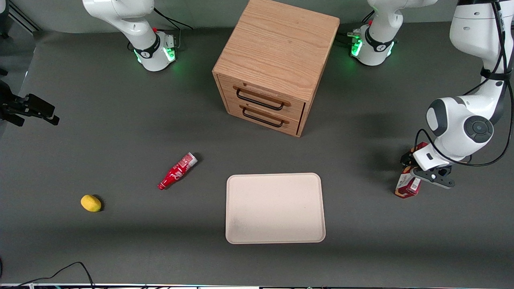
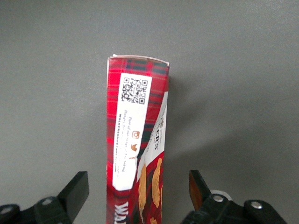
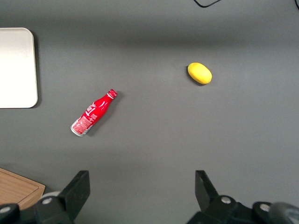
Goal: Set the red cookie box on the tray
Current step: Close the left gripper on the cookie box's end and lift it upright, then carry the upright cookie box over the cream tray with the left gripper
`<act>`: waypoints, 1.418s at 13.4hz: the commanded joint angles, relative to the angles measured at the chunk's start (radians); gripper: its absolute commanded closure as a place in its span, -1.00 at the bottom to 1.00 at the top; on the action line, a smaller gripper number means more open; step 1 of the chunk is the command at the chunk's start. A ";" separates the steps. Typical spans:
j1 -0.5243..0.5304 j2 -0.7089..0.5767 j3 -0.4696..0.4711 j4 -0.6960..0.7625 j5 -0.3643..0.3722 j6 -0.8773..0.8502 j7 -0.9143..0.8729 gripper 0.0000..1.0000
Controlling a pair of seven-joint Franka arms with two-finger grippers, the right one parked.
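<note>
The red cookie box [image 1: 407,187] lies on the dark table toward the working arm's end, well apart from the tray. In the left wrist view the red cookie box [image 2: 135,130] shows its plaid side, a white QR label and pictured cookies. My gripper [image 2: 138,189] is low over the box and open, one finger on each side of it, with a gap between each pad and the carton. In the front view the gripper [image 1: 413,170] covers the box's farther part. The beige tray [image 1: 275,208] lies flat near the table's middle, nearer the front camera than the cabinet, with nothing on it.
A wooden two-drawer cabinet [image 1: 273,64] stands farther from the front camera than the tray. A red soda bottle [image 1: 178,170] lies beside the tray toward the parked arm's end, and a yellow lemon [image 1: 91,203] lies farther that way.
</note>
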 commanded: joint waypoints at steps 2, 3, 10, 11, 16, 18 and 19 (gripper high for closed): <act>0.001 0.001 0.004 0.004 -0.010 0.008 0.033 1.00; 0.001 0.001 0.002 0.004 -0.010 0.008 0.033 1.00; -0.005 -0.055 0.002 0.038 -0.011 -0.089 0.032 1.00; -0.007 -0.083 0.001 0.085 -0.013 -0.187 0.026 1.00; -0.010 -0.147 -0.021 0.465 -0.019 -0.788 -0.049 1.00; -0.014 -0.143 -0.021 0.634 -0.020 -0.969 -0.082 1.00; -0.019 -0.140 -0.021 0.691 -0.020 -1.026 -0.094 1.00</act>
